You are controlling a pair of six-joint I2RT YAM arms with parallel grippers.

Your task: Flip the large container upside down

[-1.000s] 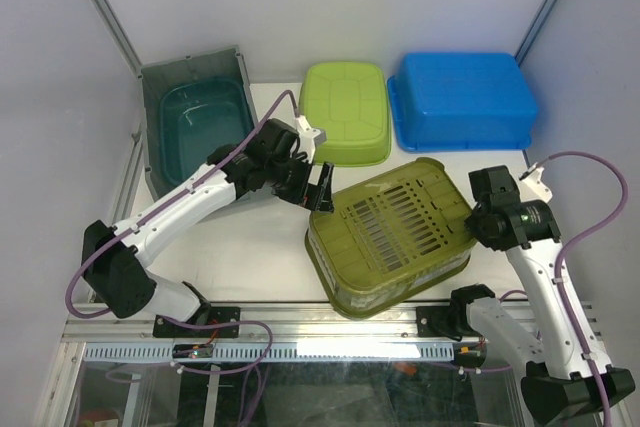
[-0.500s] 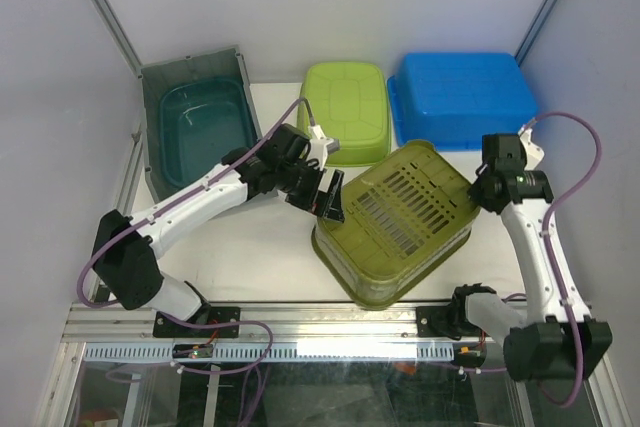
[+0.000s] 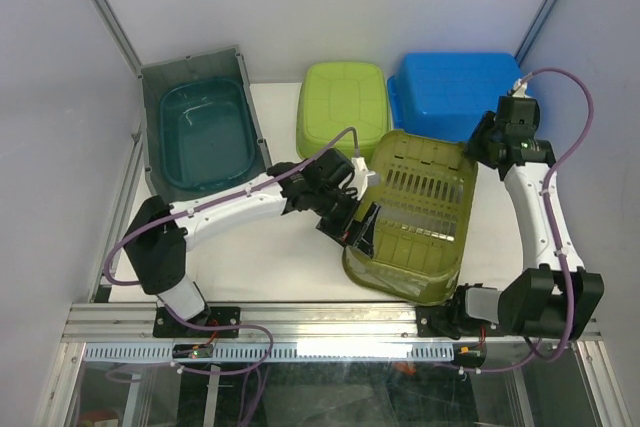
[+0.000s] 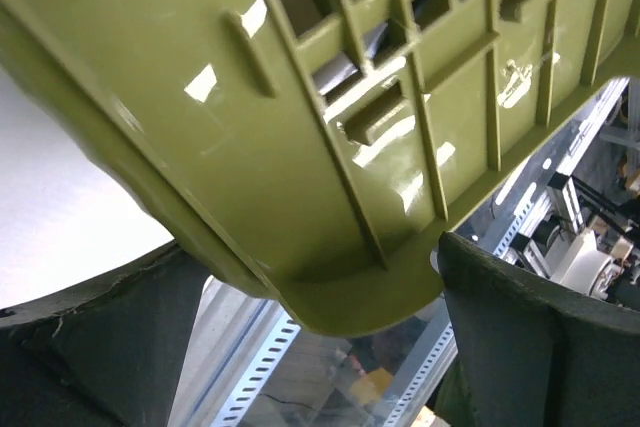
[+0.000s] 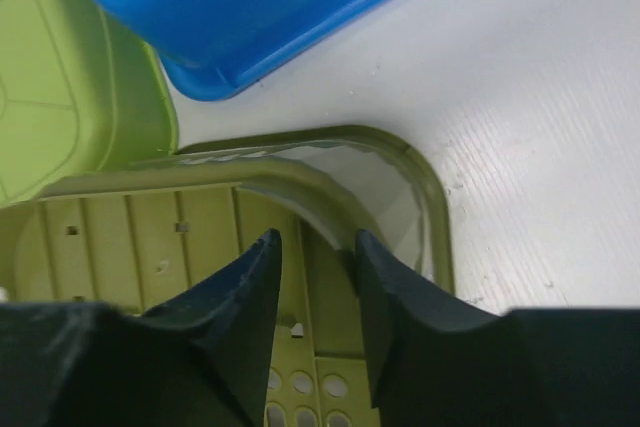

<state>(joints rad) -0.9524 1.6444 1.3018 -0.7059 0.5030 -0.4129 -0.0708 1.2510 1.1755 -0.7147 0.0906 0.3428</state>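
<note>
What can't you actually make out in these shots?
- Top view: left gripper fingertips, hidden by the olive container wall.
- Left wrist view: whether its fingers clamp; the container fills much of the frame.
- Right wrist view: blue tub, cut off by the top edge.

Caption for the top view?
Olive container tilted on its near edge, left gripper at its side, right gripper on its far rim.
</note>
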